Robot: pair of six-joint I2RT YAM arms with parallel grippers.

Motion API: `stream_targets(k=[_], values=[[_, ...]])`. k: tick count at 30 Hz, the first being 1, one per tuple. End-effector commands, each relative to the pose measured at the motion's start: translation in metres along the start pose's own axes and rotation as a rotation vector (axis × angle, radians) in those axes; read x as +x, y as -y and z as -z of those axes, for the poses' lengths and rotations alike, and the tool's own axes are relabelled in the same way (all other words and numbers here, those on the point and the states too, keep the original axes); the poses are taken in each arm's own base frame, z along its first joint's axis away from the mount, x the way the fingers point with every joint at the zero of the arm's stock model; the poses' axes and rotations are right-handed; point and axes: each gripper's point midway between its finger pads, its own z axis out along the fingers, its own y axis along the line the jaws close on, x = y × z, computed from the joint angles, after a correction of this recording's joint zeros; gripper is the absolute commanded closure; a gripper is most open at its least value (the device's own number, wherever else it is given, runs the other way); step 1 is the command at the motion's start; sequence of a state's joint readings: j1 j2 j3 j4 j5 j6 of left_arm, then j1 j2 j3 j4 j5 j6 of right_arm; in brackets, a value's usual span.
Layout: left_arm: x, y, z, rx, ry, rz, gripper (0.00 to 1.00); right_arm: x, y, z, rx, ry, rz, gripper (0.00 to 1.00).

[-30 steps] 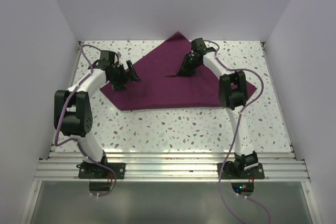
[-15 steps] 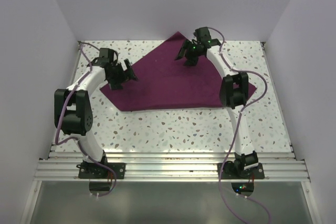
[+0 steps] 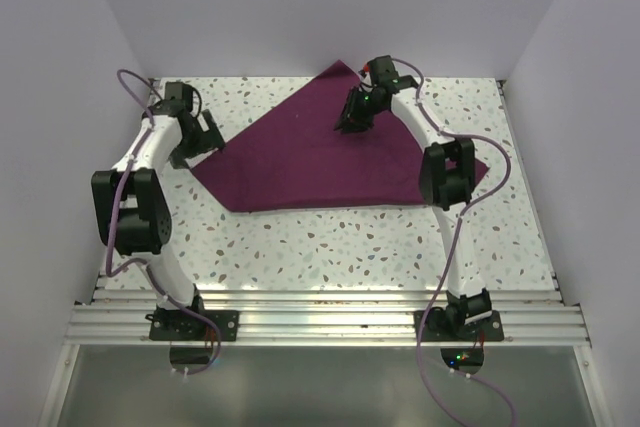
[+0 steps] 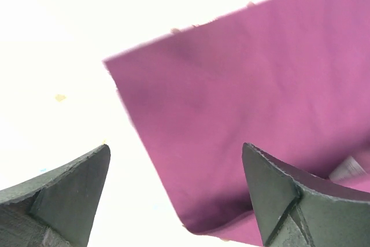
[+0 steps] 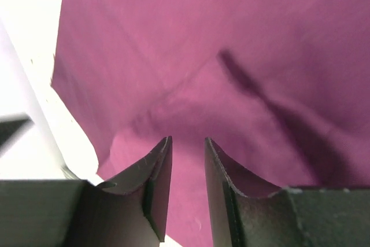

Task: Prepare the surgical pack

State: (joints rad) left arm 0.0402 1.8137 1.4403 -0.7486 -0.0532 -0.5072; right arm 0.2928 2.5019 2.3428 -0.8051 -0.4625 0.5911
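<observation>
1. One item out so far: drape (image 3: 330, 162), flat on the far half of the counter (image 3: 330, 247), turned diamond-wise. Far corner right at the back edge, right corner running under the right arm (image 3: 412, 125). No tray, instruments or gauze visible.
2. Reads as an early step: laying out and smoothing the drape before anything gets loaded onto it.
3. On left arm (image 3: 150, 152), jaws wide apart, holding nothing, hanging just off the drape's left corner. Wrist view frames that corner plus bare counter between them.
4. On right arm, jaws nearly together, narrow gap, no cloth seen pinched. Poised over the far-centre of the drape, above a soft crease (image 5: 173, 93).
5. Next move probably calls for lowering onto the cloth, pinching one layer only, then pulling outward low and slow to take the crease out. Left side needs to close in on its corner first.
6. Edges: almost no margin past the far corner, back wall (image 3: 330, 7) directly behind. Side walls hem in both arms.
7. Best open room toward the near side, a broad strip of speckled counter between the drape's near edge and the arm bases. Safer to drag that way than to push back.
</observation>
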Motion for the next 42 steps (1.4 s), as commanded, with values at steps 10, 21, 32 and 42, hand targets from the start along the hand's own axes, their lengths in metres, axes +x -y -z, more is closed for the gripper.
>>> stream_targets(k=[10, 21, 32, 42], values=[[-0.016, -0.070, -0.026, -0.081, -0.052, 0.054, 0.02, 0.092, -0.105, 0.053, -0.087, -0.098, 0.288, 0.85], [-0.013, -0.055, -0.050, 0.048, -0.036, 0.008, 0.11, 0.194, -0.157, 0.013, -0.095, -0.244, 0.428, 0.86], [-0.021, -0.044, -0.085, 0.113, -0.031, -0.009, 0.12, 0.201, -0.142, -0.004, -0.052, -0.272, 0.424, 0.90], [0.000, -0.036, -0.094, 0.179, -0.081, -0.013, 0.19, 0.212, -0.136, -0.016, -0.034, -0.311, 0.426, 0.91]])
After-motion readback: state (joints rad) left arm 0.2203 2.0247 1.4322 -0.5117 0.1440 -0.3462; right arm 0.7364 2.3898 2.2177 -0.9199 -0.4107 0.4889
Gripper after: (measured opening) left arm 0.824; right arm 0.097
